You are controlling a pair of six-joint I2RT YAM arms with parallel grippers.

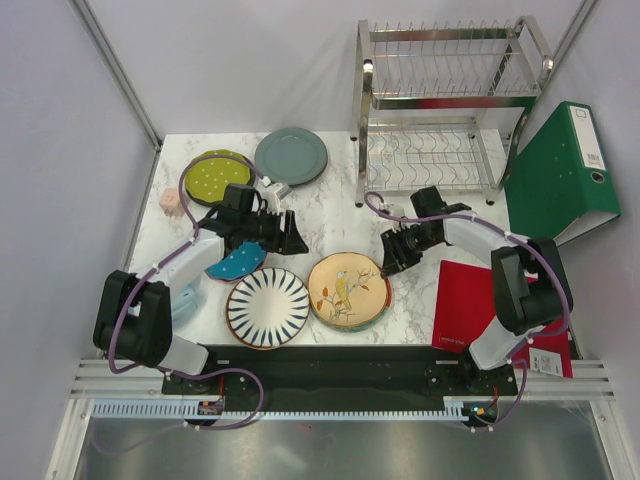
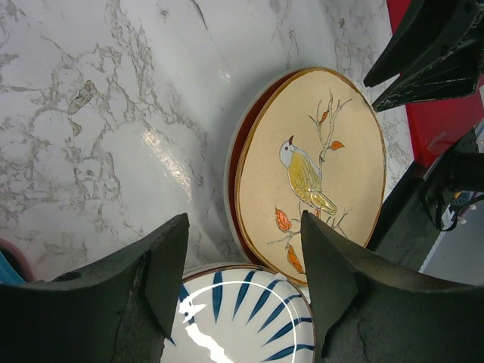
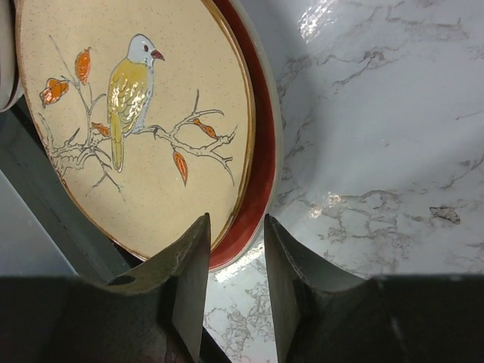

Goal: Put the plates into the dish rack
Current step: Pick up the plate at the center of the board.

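A: Surface, room?
B: White marble-patterned tabletop [image 1: 330,215], plain pale walls [image 1: 230,60]. Shiny steel wire dish rack [image 1: 445,100] at back right. Tan round bird plate [image 1: 347,290] lies flat, well apart from it.
A: Writing?
B: Green binder [image 1: 555,170], white spine label [image 1: 588,138], unreadable.
A: Fingers?
B: Left gripper [image 2: 243,227] spread wide, holding nothing. Right gripper [image 3: 236,223] narrowly parted at the bird plate's rim.

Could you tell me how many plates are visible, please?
6: lime plate and grey-blue plate far left, teal plate under left arm, striped plate and bird plate near, red plate beneath it; more may be hidden.
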